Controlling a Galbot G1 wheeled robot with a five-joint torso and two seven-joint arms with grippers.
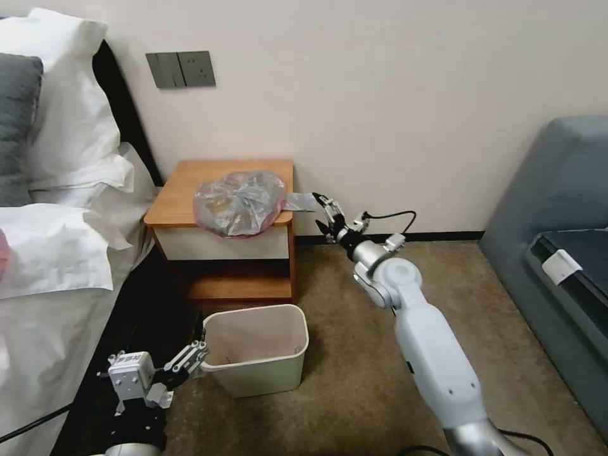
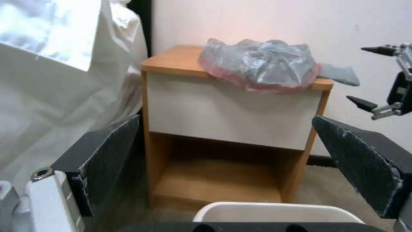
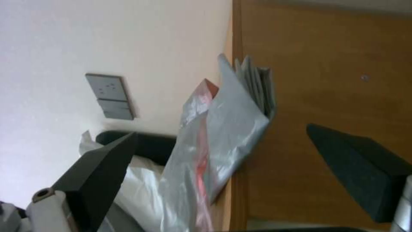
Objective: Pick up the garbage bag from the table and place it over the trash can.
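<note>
The garbage bag (image 1: 239, 201) lies crumpled on the table (image 1: 190, 183), grey with a pinkish-red rim, and a flat grey tail of it sticks out past the table's right edge. My right gripper (image 1: 326, 215) hovers open just right of that tail, one finger above it and one below. From the right wrist, the bag (image 3: 219, 135) sits between the spread fingers (image 3: 98, 174) without touching them. The trash can (image 1: 256, 348) stands on the floor in front of the table. My left gripper (image 1: 190, 358) is open, low beside the can's left rim. From the left wrist I see the bag (image 2: 262, 64) and the right gripper (image 2: 369, 77).
A bed with white sheets and pillows (image 1: 63, 190) runs along the left, close to the table and my left arm. A grey sofa (image 1: 557, 221) stands at the right. Brown carpet (image 1: 354, 329) lies open between the can and the sofa. A switch plate (image 1: 180, 68) is on the wall.
</note>
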